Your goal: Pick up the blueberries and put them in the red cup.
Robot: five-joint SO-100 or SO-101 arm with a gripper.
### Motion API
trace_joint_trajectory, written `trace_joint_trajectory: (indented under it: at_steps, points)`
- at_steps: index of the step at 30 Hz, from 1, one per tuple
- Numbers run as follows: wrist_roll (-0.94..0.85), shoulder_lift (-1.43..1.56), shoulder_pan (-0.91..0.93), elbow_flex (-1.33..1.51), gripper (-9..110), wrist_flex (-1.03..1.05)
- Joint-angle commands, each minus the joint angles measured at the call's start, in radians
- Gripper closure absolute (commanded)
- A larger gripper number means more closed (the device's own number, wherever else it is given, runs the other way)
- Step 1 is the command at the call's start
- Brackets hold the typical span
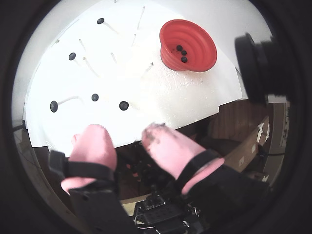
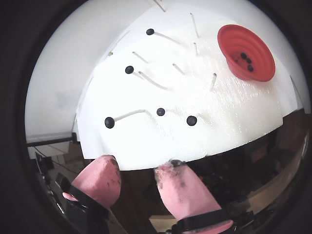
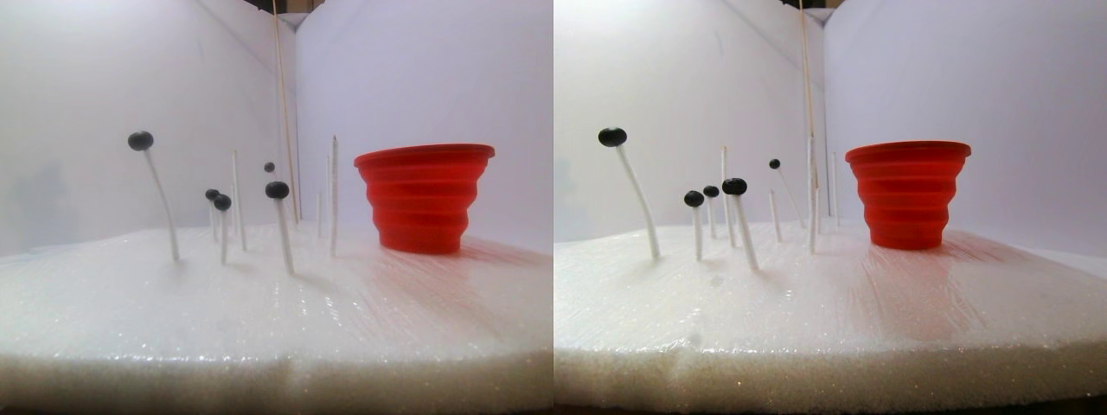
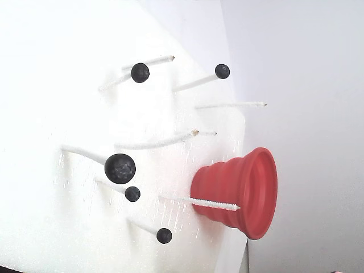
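— What are your jaws doing?

— Your gripper has its jaws spread wide with nothing between them; in both wrist views the two pink fingers sit apart at the near edge of the white foam pad, off its surface.

— Where is your red cup?

— The red cup stands upright on the foam toward the far right in a wrist view, and three blueberries already lie at its bottom, touching one another.

— And the rest of your berries?

— Five more dark balls sit on top of thin white sticks stuck in the foam, well apart from the cup. The fixed view, lying on its side, shows one ball clearly larger than the others. Several sticks are bare.
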Motion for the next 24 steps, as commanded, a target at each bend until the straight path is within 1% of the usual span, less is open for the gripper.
trace_joint_trajectory:
  at_steps: [1,24]
  points:
    - [-0.034,-0.031,0.015,-0.020,87,-0.048]
    - [-0.161,-0.225,0.026,0.066,87,-0.178]
